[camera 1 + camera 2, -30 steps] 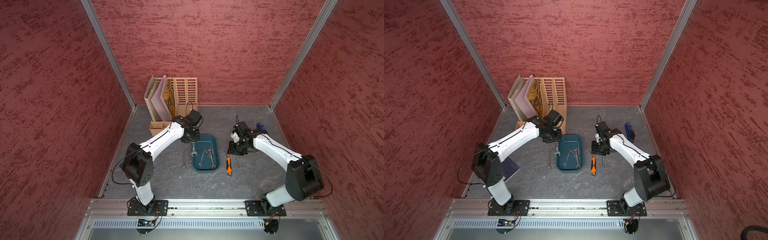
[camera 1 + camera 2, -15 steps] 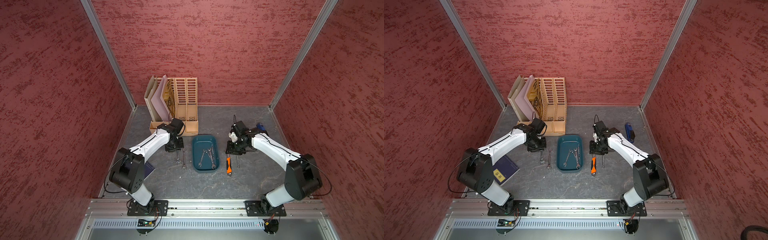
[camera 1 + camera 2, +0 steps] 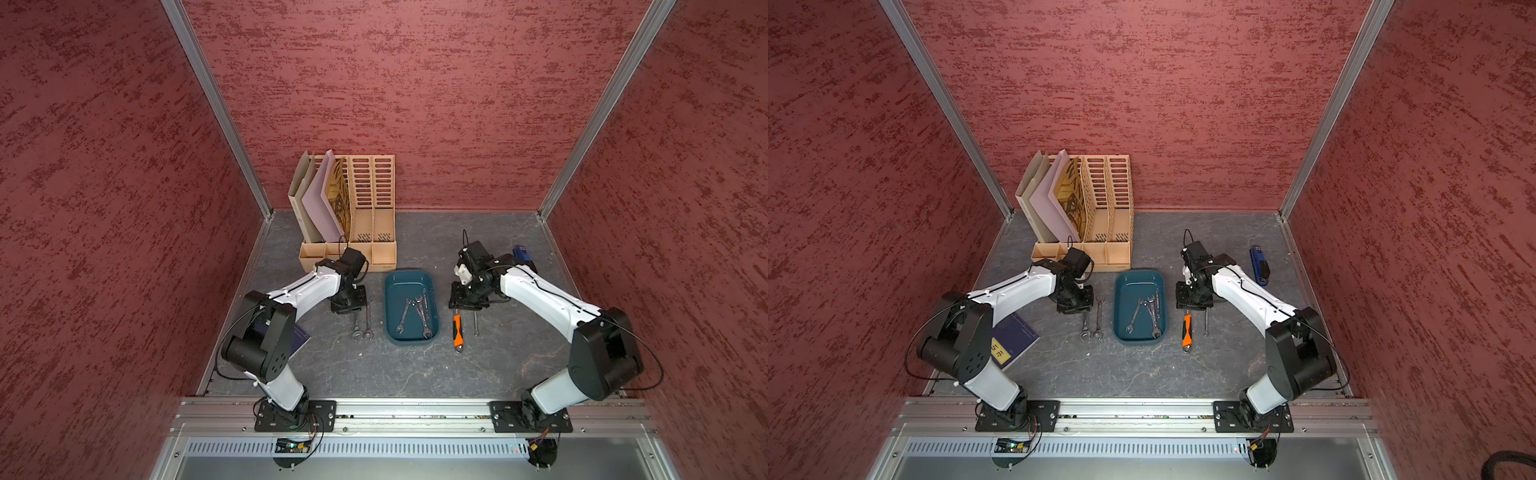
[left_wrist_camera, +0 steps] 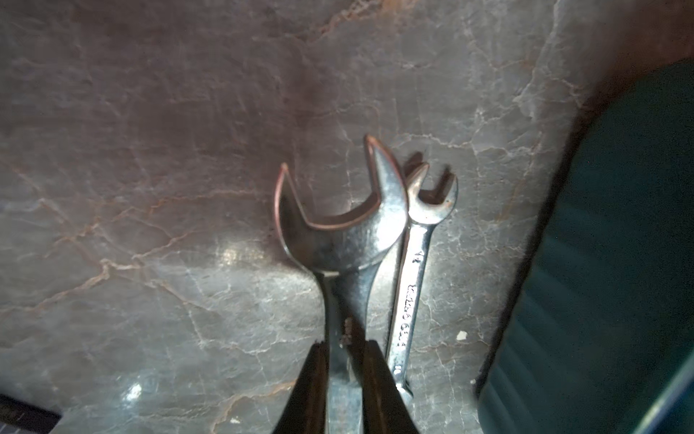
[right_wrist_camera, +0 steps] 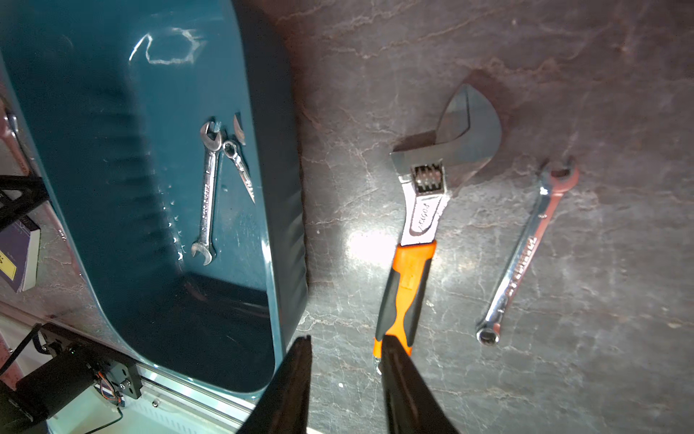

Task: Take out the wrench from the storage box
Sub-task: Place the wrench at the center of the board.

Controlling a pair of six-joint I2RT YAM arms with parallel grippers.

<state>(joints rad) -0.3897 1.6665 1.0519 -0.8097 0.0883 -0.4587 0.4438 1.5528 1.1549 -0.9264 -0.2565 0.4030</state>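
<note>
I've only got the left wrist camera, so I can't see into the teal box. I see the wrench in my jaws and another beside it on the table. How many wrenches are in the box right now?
Observer: Four wrenches lie in the storage box, overlapping, as far as a top view shows.
Operator: Where's the right gripper?
Observer: The right gripper hangs open and empty on the box's opposite side from the left gripper.
Operator: Any tools near it?
Observer: An orange-handled adjustable wrench and a slim wrench lie there side by side, apart.
</note>
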